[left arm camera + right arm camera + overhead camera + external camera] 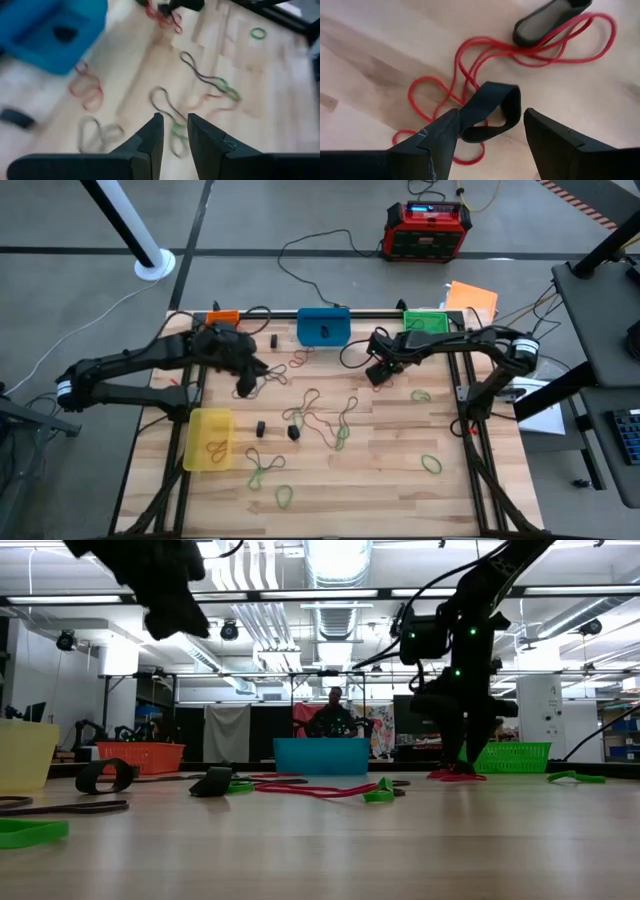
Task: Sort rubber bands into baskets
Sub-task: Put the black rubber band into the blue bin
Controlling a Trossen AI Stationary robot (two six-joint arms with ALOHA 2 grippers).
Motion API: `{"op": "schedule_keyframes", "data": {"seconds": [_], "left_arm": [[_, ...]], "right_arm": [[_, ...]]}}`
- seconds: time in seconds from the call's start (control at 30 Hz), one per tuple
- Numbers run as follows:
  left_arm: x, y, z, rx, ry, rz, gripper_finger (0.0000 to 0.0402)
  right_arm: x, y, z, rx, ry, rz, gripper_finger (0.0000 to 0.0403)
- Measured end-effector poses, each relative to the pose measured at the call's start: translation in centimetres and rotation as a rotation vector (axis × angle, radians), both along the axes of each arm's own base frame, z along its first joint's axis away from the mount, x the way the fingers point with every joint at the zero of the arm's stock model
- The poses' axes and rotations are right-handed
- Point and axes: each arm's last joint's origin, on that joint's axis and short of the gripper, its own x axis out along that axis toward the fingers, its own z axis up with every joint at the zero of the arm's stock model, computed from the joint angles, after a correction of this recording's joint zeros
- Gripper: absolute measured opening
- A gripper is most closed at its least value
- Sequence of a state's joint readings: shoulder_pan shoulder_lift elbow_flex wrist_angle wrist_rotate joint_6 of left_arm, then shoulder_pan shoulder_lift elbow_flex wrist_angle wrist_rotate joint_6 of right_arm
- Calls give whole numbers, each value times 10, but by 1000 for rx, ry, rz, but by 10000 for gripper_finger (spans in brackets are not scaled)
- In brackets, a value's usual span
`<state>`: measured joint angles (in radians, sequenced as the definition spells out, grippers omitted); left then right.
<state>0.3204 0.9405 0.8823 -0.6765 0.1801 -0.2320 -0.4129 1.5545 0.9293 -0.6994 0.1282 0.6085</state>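
At the table's left edge lies the translucent yellow basket (208, 439), with a loop or two showing through it. Behind it, at the far edge, the orange basket (222, 318) is partly hidden by the left arm. The left gripper (246, 383) hangs above the boards between these two. Its fingers (152, 137) stand a narrow gap apart, and nothing shows between them in the left wrist view. Below it thin loops of red-brown, tan and green rubber bands (170, 107) lie scattered on the wood.

At the middle of the far edge sits the blue basket (324, 326), with a dark item inside it. In front of it, across the table's centre, more bands lie tangled, and two small black bands (293, 432) rest near them. Green loops (267, 470) lie toward the near edge.

Right of the blue basket the right gripper (378, 373) is down at the tabletop. Its fingers (436, 137) are spread wide and grip nothing. A wide black band (490, 112) lies between them on the wood, over a thin red band (470, 65) that runs in loops to a second black band (550, 20) nearby.

Behind the right gripper the green basket (427, 322) stands at the far edge. Single green bands (431, 464) lie on the right part of the table. On the floor beyond the table stands a red-and-black power box (428, 230).
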Motion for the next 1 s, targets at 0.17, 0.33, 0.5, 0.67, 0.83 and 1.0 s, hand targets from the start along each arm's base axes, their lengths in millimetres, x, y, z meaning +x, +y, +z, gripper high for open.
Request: {"op": "schedule_keyframes", "data": {"seconds": [0.17, 0.33, 0.5, 0.67, 0.83, 1.0], "left_arm": [[-9, -15, 37, -67, -17, -31, 72], [-13, -28, 69, -37, -115, -82, 72], [-20, -36, 86, 13, -150, -126, 72], [-33, -37, 99, 10, -140, -123, 72], [-41, -38, 96, -24, -136, -97, 72], [-44, -39, 90, -19, -120, -93, 72]], "right_arm": [[1, -1, -5, -7, 25, 16, 212], [3, -2, -12, -13, 50, 14, 190], [6, -4, -17, -38, 55, 40, 144], [4, -3, -18, -27, 80, 62, 72], [-3, 1, -6, 9, 76, 83, 16], [-11, 5, 13, 9, 48, 112, 14]]}}
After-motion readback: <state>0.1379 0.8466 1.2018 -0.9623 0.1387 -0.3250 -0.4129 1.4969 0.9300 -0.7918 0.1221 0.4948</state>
